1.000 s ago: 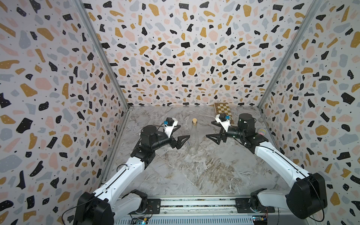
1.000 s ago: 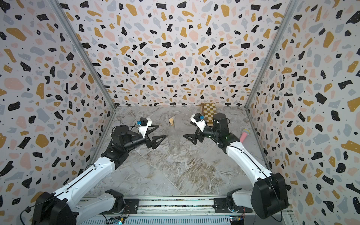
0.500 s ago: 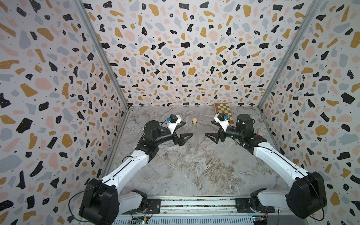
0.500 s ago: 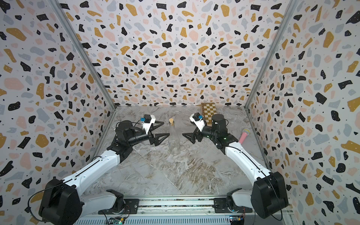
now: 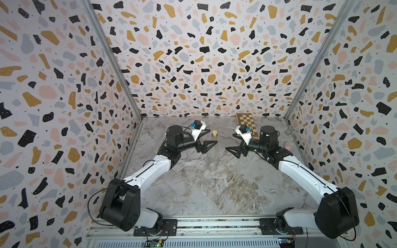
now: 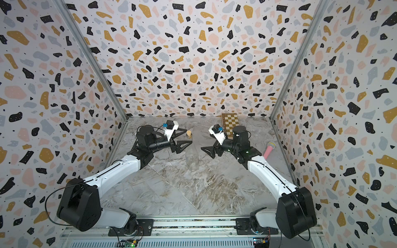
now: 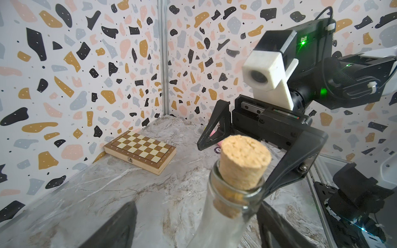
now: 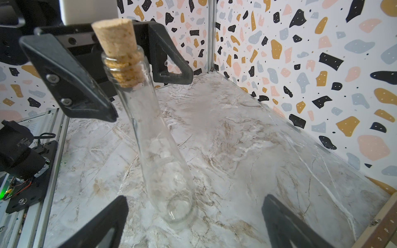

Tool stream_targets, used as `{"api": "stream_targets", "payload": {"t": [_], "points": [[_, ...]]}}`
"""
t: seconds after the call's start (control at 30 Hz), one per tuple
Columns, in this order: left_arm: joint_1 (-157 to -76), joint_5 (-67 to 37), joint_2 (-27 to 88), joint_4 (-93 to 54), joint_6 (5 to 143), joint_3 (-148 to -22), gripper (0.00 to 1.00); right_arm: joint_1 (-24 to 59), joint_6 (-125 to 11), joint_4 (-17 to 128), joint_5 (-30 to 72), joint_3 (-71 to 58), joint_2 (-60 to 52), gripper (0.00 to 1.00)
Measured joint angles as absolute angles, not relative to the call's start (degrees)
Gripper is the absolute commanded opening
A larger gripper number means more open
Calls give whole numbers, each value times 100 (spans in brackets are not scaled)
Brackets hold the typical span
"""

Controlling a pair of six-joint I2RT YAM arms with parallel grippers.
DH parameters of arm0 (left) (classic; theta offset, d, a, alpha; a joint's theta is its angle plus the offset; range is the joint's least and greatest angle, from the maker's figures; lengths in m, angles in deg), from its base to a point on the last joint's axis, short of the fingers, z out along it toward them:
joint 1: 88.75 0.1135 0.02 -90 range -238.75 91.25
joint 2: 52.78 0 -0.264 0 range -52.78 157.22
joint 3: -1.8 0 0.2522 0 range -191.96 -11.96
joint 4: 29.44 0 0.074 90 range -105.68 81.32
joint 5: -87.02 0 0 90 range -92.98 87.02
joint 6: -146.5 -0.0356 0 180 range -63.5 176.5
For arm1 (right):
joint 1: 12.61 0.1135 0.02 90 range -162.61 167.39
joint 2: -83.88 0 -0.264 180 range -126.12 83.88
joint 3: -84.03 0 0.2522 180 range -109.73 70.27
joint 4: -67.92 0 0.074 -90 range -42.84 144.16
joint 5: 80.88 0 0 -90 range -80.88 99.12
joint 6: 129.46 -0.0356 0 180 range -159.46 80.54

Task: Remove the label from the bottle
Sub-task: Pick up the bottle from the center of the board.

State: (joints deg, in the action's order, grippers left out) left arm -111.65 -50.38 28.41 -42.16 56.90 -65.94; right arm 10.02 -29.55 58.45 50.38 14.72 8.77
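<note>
**Left jaws astride the bottle neck, right jaws spread beside it**

The bottle (image 5: pixel 212 158) stands upright on the marble tabletop (image 5: pixel 214 193), left of the chessboard (image 5: pixel 245 119) and nearer my bases than it, with its cork (image 5: pixel 214 133) in place. My left gripper (image 5: pixel 213 136) is on the side of the bottle away from the chessboard, level with the neck just under the cork. Its jaws are spread, one on each side of the neck. In the left wrist view the finger nearer my bases sits right against the glass, though I cannot tell whether it touches, and the farther one stands clear.

My right gripper (image 5: pixel 229 141) hangs between the chessboard and the bottle, jaws spread wide, pointing at the bottle and apart from it.

Of the label (image 5: pixel 208 158) I see only a thin blue streak on the bottle's body, on the side away from the chessboard, in a top view. A pink microphone (image 5: pixel 287 146) lies right of the chessboard, by the wall.
</note>
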Motion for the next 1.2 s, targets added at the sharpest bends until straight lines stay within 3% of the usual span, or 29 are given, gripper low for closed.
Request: {"api": "stream_targets", "payload": {"t": [0.47, 0.57, 0.87, 1.03, 1.2], "points": [[-11377, -5171, 3072, -4131, 5557, -6615, 57, 1002, -2937, 5847, 5001, 1472, 776, 100], [-11429, -5141, 3096, -4116, 5546, -6639, 46, 1002, -2935, 5847, 4999, 1472, 776, 100], [-11464, -4767, 3020, -4054, 5435, -6655, 0, 996, -2933, 5849, 4961, 1472, 776, 100], [-11576, -4006, 2657, -3705, 5437, -6532, 0, 1018, -3040, 5939, 4734, 1475, 789, 100], [-11897, -2435, 2028, -3095, 5489, -6353, 0, 1258, -3261, 6147, 4172, 1485, 866, 100]]}}
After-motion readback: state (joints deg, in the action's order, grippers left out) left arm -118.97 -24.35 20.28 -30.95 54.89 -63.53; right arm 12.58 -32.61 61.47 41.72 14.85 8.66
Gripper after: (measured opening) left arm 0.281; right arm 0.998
